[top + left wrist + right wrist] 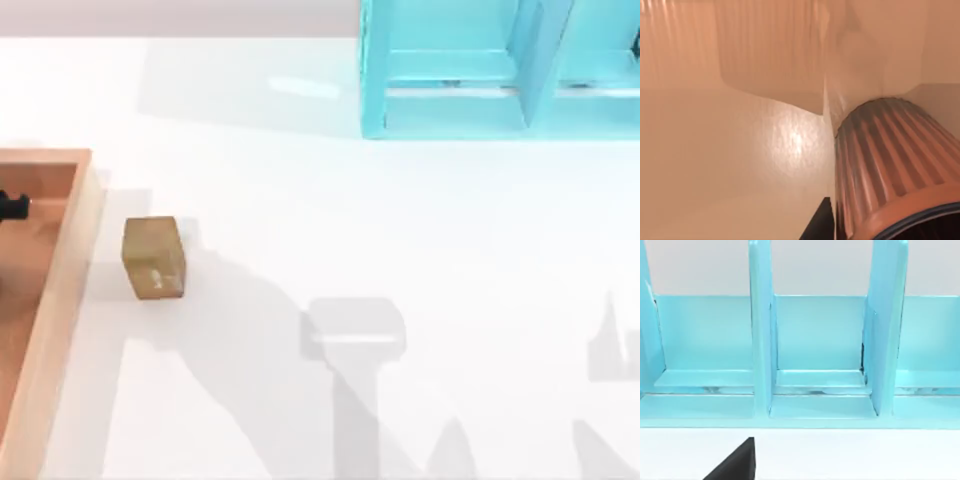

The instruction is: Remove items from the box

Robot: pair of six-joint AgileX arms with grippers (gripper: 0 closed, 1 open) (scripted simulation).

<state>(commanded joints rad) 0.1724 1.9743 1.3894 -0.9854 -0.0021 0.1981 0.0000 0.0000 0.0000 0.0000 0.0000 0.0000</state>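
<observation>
The wooden box point(62, 270) sits at the far left edge of the white table point(380, 230), its pale rim running down the top view and its orange-brown floor partly visible inside.

The tan-gold block point(153, 258) lies on the table just beside the box's right rim, outside it and apart from the wall. A pale mark shows on its lower face.

A small black part of the left arm point(14, 206) reaches over the box floor at the left edge of the top view. From this fragment, whether the left pincer is released or clenched cannot be told.

In the left wrist view, the copper-brown ribbed cup point(890, 170) appears very close to the camera, inside the box, with the box's inner wall and floor behind it. Its ribbed side tapers away from a wider dark-edged rim. A dark finger tip point(819, 225) shows just beside the cup's side; whether it touches the cup cannot be told.

The turquoise shelf unit point(500, 70) stands at the far side of the table, right of centre. The right wrist view faces its open compartments, with one dark finger point(735, 462) in the foreground. The right pincer's state cannot be told.
</observation>
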